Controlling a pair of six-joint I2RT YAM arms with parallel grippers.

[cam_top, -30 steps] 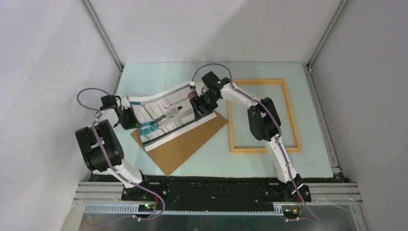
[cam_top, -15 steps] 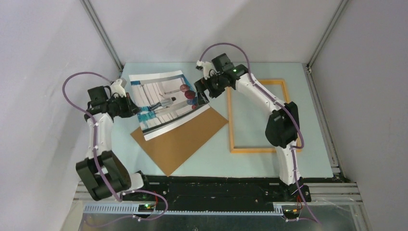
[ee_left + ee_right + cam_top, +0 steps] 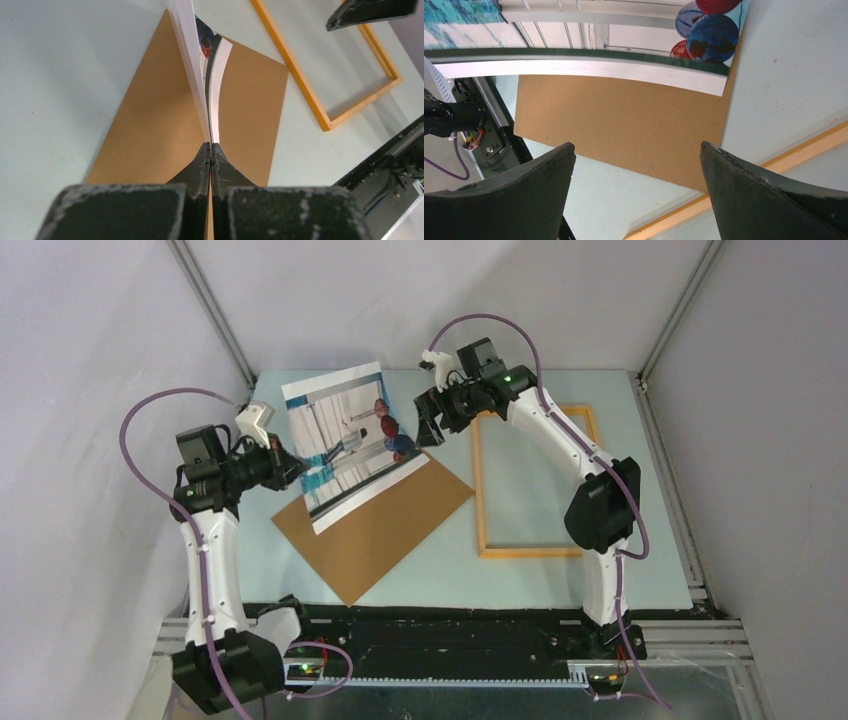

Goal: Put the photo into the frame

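Note:
The photo (image 3: 350,445) hangs lifted and curved over the brown backing board (image 3: 390,525). My left gripper (image 3: 290,468) is shut on the photo's left edge; in the left wrist view the jaws (image 3: 210,150) pinch the sheet, seen edge-on (image 3: 192,60). My right gripper (image 3: 430,425) is open and empty just right of the photo. In the right wrist view its fingers (image 3: 638,155) stand wide apart, with the photo (image 3: 599,30) ahead of them. The orange-yellow frame (image 3: 550,552) lies flat at the right and shows in both wrist views (image 3: 300,75) (image 3: 734,192).
The brown backing board lies angled on the pale green table (image 3: 440,580), under the photo and just left of the frame; it also shows in the wrist views (image 3: 150,125) (image 3: 624,120). Grey walls enclose the table.
The right gripper has risen from the photo's right edge and drawn back, open. The left arm has risen and lifted the photo higher, tilting it more upright.

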